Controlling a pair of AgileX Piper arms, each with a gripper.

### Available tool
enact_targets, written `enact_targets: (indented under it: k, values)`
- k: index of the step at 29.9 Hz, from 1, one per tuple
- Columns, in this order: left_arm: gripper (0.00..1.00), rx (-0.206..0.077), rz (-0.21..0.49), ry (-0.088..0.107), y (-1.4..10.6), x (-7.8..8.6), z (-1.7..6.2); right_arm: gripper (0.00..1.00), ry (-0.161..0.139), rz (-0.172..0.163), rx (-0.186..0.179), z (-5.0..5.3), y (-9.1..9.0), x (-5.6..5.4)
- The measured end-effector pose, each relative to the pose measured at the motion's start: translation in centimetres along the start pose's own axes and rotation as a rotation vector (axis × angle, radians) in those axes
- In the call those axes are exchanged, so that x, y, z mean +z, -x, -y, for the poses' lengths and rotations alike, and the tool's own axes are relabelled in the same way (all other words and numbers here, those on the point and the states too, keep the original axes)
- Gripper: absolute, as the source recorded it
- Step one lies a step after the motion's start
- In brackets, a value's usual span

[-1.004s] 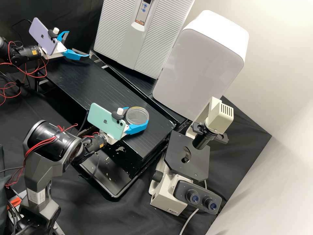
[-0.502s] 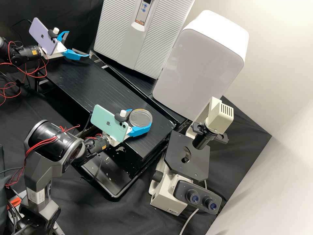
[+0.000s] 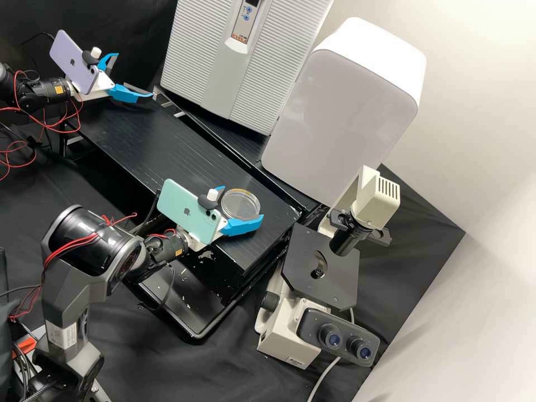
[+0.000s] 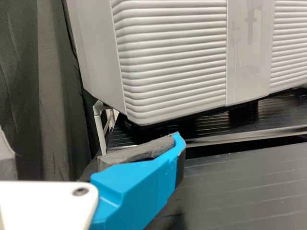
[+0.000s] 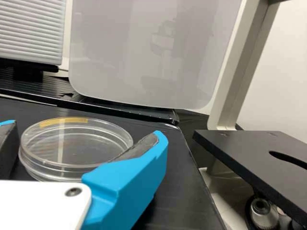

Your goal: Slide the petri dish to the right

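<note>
A clear round petri dish (image 3: 240, 204) lies flat on the black bench (image 3: 167, 151), near its right end. My right gripper (image 3: 242, 205) reaches open around it from the left, one blue finger on each side of its rim. In the right wrist view the petri dish (image 5: 72, 143) sits between the two fingers (image 5: 139, 167). My left gripper (image 3: 129, 78) hangs open over the bench's far left end with nothing in it. One of its blue fingers (image 4: 144, 175) shows in the left wrist view, in front of a ribbed white casing.
A ribbed white appliance (image 3: 240, 50) and a white box (image 3: 346, 106) stand behind the bench. Just past the bench's right end a microscope (image 3: 329, 279) has its black stage (image 5: 259, 153) slightly lower than the bench. Black cloth covers the table around them.
My right gripper has moved a short way to the right along the bench, and the petri dish has slid with it. The left arm has kept still.
</note>
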Motion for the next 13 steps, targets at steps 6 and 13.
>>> enact_targets:
  k: [6, 13]
  values:
    - [1.0, 0.0, 0.0, 0.0, 0.0, 0.0, 0.0, 1.0, -0.025, -0.013, 0.048, 0.1, 0.9, 0.2]
    - [1.0, 0.0, 0.0, 0.0, 0.0, 0.0, 0.0, 1.0, -0.147, -0.09, 0.057, 0.2, 2.5, 1.1]
